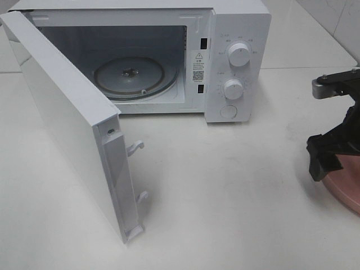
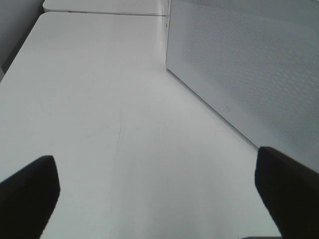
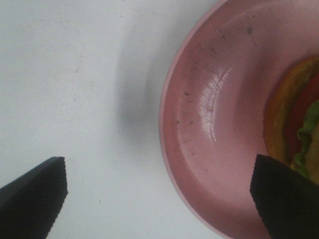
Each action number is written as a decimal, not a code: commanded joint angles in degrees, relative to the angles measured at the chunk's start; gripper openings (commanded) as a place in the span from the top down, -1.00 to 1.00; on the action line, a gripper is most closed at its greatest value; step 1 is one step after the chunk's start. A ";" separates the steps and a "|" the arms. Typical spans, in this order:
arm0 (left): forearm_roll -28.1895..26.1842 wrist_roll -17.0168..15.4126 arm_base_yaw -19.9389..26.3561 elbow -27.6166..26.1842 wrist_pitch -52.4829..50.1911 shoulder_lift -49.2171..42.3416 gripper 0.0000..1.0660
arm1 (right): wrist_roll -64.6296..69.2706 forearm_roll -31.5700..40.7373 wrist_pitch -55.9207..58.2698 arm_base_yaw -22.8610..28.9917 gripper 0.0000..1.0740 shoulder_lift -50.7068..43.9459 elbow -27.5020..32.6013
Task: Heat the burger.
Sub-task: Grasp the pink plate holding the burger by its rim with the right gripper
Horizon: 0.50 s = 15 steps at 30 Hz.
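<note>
The burger shows only in the right wrist view, as an edge of bun, red tomato and green lettuce on a round pink plate. In the high view the plate lies at the table's right edge and my right gripper hides the burger. The right gripper is open, with one finger outside the plate's rim and one over the plate near the burger. The white microwave stands at the back with its door swung wide open. My left gripper is open and empty over bare table.
The glass turntable inside the microwave is bare. The open door juts toward the front left with latch hooks on its edge. A white perforated microwave panel is close beside the left gripper. The white table stretches between microwave and plate.
</note>
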 commanded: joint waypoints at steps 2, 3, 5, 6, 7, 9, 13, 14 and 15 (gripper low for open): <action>-0.57 -0.23 -0.34 0.11 -0.92 -1.38 -0.88 | 0.34 -0.52 -2.58 -0.34 -0.78 3.04 -0.57; -0.57 -0.23 -0.34 0.11 -0.92 -1.38 -0.88 | 0.34 -0.52 -3.21 -0.34 -0.77 3.72 -0.57; -0.57 -0.23 -0.34 0.11 -0.92 -1.38 -0.88 | 0.34 -0.52 -4.13 -0.34 -0.76 4.93 -0.57; -0.57 -0.23 -0.34 0.11 -0.92 -1.38 -0.88 | 0.34 -0.52 -4.13 -0.34 -0.76 4.93 -0.57; -0.57 -0.23 -0.34 0.11 -0.92 -1.38 -0.88 | 0.34 -0.52 -4.93 -0.34 -0.75 6.02 -0.57; -0.57 -0.23 -0.34 0.11 -0.92 -1.38 -0.88 | 0.34 -0.63 -5.27 -0.34 -0.74 6.65 -0.57; -0.57 -0.23 -0.34 0.11 -0.92 -1.38 -0.88 | 0.46 -1.95 -6.99 -0.34 -0.72 9.00 -0.57; -0.57 -0.23 -0.34 0.11 -0.92 -1.38 -0.88 | 0.46 -1.95 -6.99 -0.34 -0.72 9.00 -0.57; -0.57 -0.23 -0.34 0.11 -0.92 -1.38 -0.88 | 0.57 -2.35 -7.56 -0.34 -0.71 9.74 -0.57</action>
